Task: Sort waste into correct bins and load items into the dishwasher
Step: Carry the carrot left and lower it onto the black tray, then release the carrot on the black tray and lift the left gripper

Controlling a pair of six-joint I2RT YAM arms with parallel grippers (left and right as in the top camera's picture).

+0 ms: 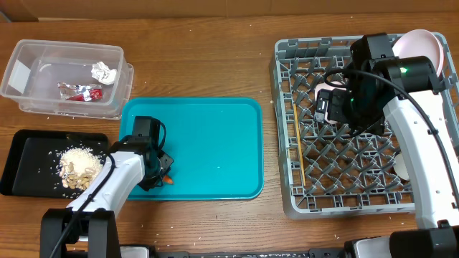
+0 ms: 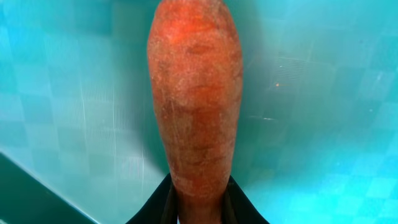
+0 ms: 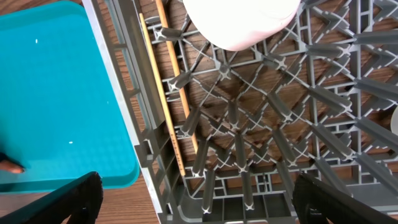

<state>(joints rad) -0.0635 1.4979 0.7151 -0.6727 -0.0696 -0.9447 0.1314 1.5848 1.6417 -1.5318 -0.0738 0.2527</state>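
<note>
the left gripper [image 2: 199,202] is clamped on the small orange carrot [image 2: 196,93] at the teal plastic tray's [image 1: 215,143] corner by the shallow black tray [image 1: 32,154]. the right gripper [image 3: 196,183] hangs wide open, empty, over the grey lattice dish rack [image 1: 282,122].

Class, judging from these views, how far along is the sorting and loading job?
Done: tissue and wrapper in the clear tub, food scraps in the black tray, chopsticks and a bowl in the rack. In hand: left claw grips the carrot. Left: binning it.
</note>
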